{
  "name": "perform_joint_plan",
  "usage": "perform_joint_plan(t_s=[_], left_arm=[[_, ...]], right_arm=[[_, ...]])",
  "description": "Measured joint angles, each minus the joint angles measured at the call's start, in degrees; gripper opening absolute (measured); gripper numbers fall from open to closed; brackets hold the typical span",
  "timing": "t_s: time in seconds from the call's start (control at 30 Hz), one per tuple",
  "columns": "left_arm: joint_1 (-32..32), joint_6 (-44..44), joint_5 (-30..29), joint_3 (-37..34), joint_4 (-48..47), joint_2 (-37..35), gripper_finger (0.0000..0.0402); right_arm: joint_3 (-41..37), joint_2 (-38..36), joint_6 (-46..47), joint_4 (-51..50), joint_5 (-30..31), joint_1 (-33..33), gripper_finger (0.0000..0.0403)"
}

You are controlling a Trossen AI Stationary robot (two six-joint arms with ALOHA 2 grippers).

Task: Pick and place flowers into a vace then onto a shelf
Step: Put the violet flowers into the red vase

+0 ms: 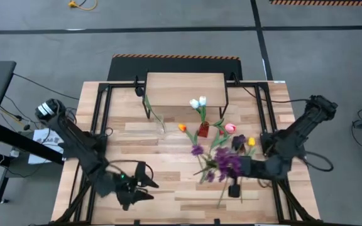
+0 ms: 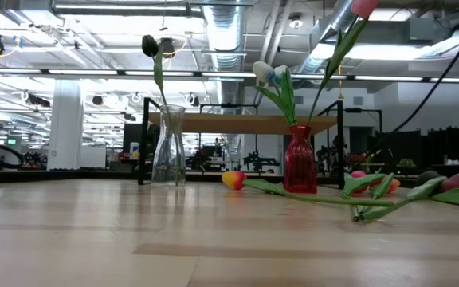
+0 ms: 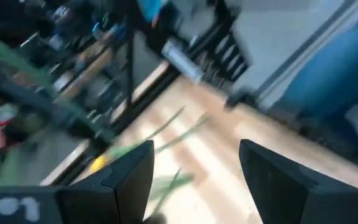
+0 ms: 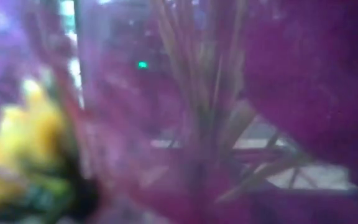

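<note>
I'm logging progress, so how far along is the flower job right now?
Partly done. The red vase holds white tulips, and the clear vase holds one dark tulip. The right gripper is shut on a purple sprig; the left gripper is open, empty. Loose tulips remain, and the shelf carries no vase.
</note>
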Motion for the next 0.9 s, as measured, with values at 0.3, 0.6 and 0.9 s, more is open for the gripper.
perform_joint_plan(t_s=[0.3, 0.6, 0.9], left_arm=[[9.3, -5.4, 14.4, -20.1, 33.4, -11.5, 0.0226], [9.8, -12.6, 14.4, -26.7, 39.1, -17.7, 0.0226], [9.8, -14.9, 14.2, -26.9, 40.1, -15.6, 0.0226]], right_arm=[[0.0, -14.3, -7.1, -4.4, -5.5, -6.3, 0.0000], [0.0, -24.4, -8.6, -16.1, -23.1, -19.2, 0.0000], [0.0, -26.4, -16.0, -21.1, -26.3, -22.8, 0.0000]])
